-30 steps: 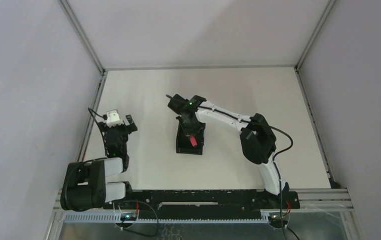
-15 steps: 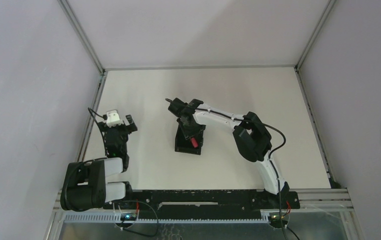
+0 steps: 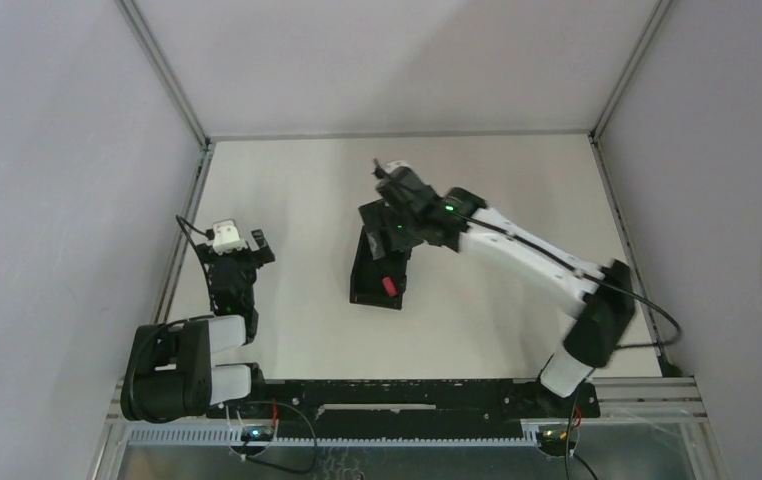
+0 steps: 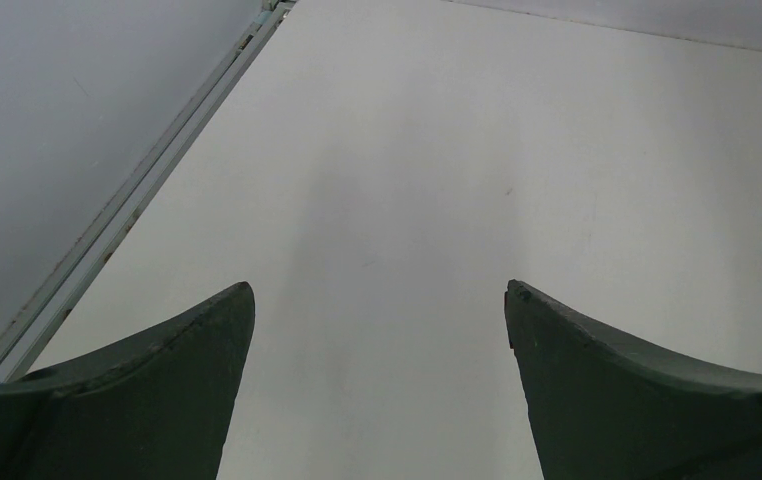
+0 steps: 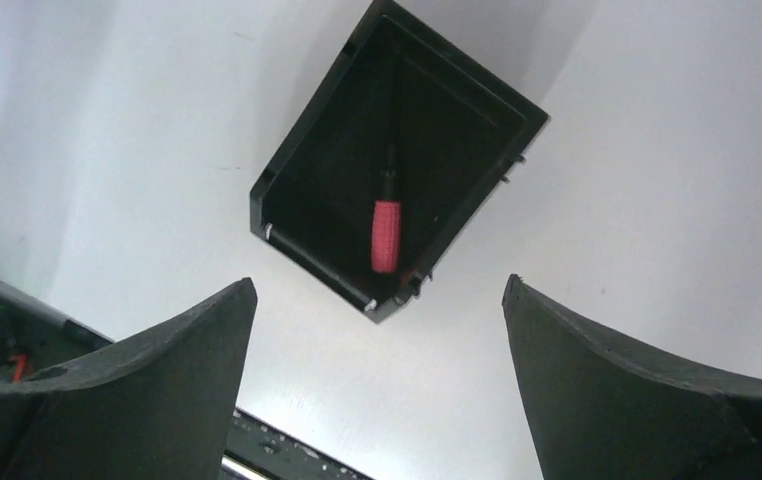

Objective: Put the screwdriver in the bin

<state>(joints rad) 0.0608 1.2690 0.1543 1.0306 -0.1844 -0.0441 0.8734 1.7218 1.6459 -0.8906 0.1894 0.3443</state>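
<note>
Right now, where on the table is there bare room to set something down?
Bare table: the far strip between the bin and the back wall, the gap between the left gripper and the bin, and the near strip from the bin to the base rail. Crowded: the bin itself, holding the screwdriver, with the open right gripper above its far end.

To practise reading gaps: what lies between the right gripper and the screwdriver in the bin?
Nothing; the right wrist view shows only air between the open right gripper and the screwdriver inside the bin.
</note>
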